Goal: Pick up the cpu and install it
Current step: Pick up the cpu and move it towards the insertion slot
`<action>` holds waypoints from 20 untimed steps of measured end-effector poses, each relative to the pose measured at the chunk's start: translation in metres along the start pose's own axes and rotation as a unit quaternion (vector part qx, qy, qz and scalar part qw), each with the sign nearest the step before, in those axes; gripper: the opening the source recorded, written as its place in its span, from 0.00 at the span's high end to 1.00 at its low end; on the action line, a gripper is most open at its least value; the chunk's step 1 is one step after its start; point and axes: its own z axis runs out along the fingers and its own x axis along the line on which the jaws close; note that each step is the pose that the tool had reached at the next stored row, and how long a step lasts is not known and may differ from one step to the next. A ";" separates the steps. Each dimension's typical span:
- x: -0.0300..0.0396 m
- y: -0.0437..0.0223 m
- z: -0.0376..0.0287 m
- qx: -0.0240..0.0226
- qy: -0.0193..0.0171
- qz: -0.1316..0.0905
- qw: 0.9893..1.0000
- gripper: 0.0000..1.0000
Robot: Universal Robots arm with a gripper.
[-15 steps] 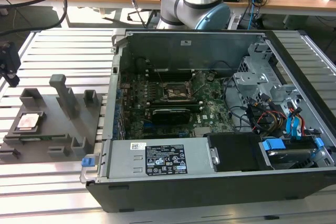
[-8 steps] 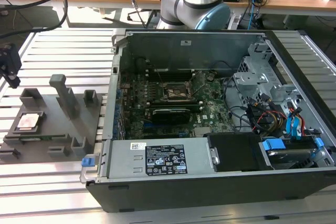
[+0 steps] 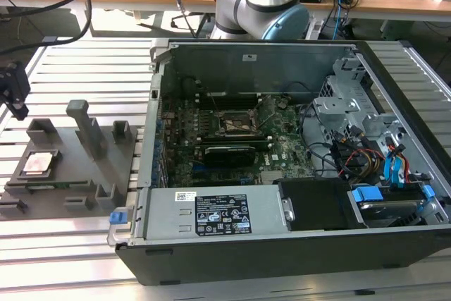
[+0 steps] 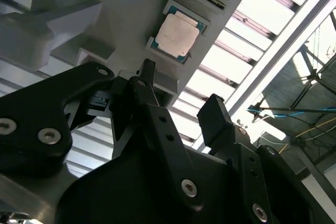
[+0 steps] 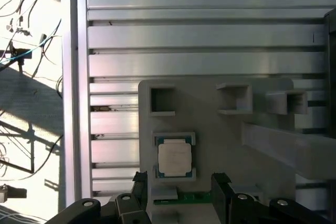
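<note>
First wrist view: approach step. We see the cpu [image 5: 175, 159] seated in its grey fixture [image 5: 226, 145] pocket, lower centre of the frame, the gripper [image 5: 181, 181] near it, jaws wide (empty); grasping calls for centred descent.

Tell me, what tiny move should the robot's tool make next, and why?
Probably ease down toward the cpu. The tool is open and holds nothing, and the cpu lies untouched in its pocket on the grey fixture, roughly centred between the tool's fingers in the first wrist view.
</note>
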 end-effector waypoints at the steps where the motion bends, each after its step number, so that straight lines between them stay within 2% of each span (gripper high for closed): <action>1: 0.0000 0.0000 0.0005 0.000 0.000 0.000 1.000 0.40; 20: 0.0002 0.0000 0.0101 0.000 0.000 0.000 1.000 0.40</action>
